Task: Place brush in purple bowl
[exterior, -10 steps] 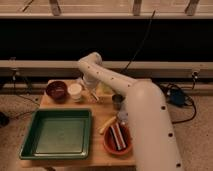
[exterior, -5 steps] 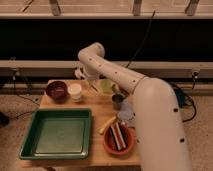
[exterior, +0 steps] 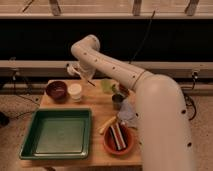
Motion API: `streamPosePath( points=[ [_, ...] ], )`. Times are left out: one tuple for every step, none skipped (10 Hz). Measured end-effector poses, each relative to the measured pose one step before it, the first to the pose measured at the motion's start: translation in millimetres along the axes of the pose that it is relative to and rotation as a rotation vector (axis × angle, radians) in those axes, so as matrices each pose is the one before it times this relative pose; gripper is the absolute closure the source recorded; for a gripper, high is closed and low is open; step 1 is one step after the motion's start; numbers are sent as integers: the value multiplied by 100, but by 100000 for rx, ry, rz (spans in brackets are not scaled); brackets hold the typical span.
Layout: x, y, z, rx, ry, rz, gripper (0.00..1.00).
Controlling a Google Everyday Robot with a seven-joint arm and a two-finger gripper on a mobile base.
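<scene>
The purple bowl (exterior: pixel 56 90) stands at the table's back left corner, dark maroon and glossy inside. My gripper (exterior: pixel 75 70) hangs above the table's back edge, just above and to the right of the bowl, a little to the right of the white cup (exterior: pixel 75 91). It is shut on the brush (exterior: pixel 88 80), a thin dark stick that slants down to the right from the fingers, clear of the table. The white arm arcs from the right over the table.
A green tray (exterior: pixel 30 145) fills the front left. An orange-red bowl (exterior: pixel 107 145) with dark items stands at the front right, with a yellow banana (exterior: pixel 107 124) beside it. A dark cup (exterior: pixel 117 102) and a green item (exterior: pixel 107 85) sit at the back right.
My gripper has risen from the table's middle back and swung left toward the purple bowl, carrying the brush with it.
</scene>
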Motion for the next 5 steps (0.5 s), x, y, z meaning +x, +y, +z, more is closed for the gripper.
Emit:
streamPosePath(
  points=[
    [158,-560,22,197,-899,-2727,100],
    [561,-1158,267,545,-1796,-4854,100],
    [536,-982,233,987,-1293,-3080,100],
    [591,-961,329,662,-1583,-3573,100],
    [356,-883,468,760,-2160,-3725,100]
  ],
)
